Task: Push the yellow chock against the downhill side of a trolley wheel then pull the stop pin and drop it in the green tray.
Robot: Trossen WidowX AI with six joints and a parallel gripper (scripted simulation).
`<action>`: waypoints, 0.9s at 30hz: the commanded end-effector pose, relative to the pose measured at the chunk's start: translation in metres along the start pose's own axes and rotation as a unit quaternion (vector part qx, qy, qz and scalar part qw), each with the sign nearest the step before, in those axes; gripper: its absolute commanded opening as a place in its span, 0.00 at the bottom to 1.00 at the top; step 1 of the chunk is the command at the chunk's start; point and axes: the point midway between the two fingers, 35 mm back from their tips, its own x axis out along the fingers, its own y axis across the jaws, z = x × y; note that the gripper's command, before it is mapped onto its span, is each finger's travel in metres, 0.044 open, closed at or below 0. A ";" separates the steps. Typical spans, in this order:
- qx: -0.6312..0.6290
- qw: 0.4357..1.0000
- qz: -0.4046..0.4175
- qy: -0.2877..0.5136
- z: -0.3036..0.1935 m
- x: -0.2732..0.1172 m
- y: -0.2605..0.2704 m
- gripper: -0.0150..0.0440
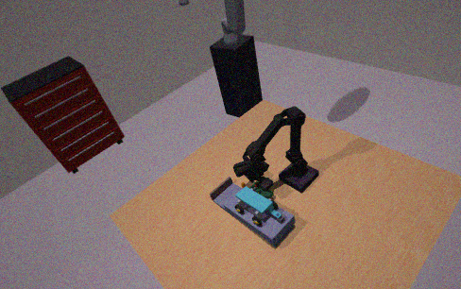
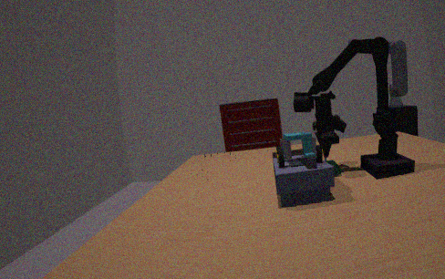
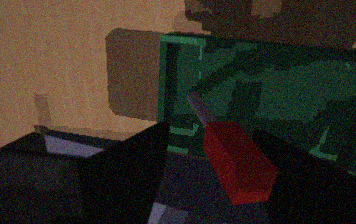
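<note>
My gripper [image 2: 325, 158] [image 3: 210, 135] is open low over the green tray [image 1: 267, 193] [image 2: 336, 168] [image 3: 162, 80]. The red-headed stop pin [image 3: 240, 162] is tilted between the parted fingers in the wrist view, clear of the left finger. Whether it touches the right finger is unclear. Its grey shaft points towards the tray. The trolley [image 1: 255, 200] [image 2: 298, 136] with a cyan top stands on the lilac ramp [image 1: 227, 198] [image 2: 303, 187]. A small orange spot [image 1: 244, 185] beyond it may be the chock's handle. The chock's base and its contact with a wheel cannot be made out.
The tray lies beside the ramp, between it and the arm's base [image 1: 298, 178] [image 2: 388, 165]. The ramp's raised end wall [image 1: 221, 188] stands at its low end. A red cabinet [image 1: 71, 115] [image 2: 252, 125] and a black pedestal [image 1: 237, 76] are further back.
</note>
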 end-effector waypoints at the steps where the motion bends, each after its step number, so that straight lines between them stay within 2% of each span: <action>1: 0.002 1.000 0.002 -0.002 0.001 0.001 -0.002 0.58; 27: 0.002 1.000 0.002 -0.002 -0.001 0.005 -0.018 0.58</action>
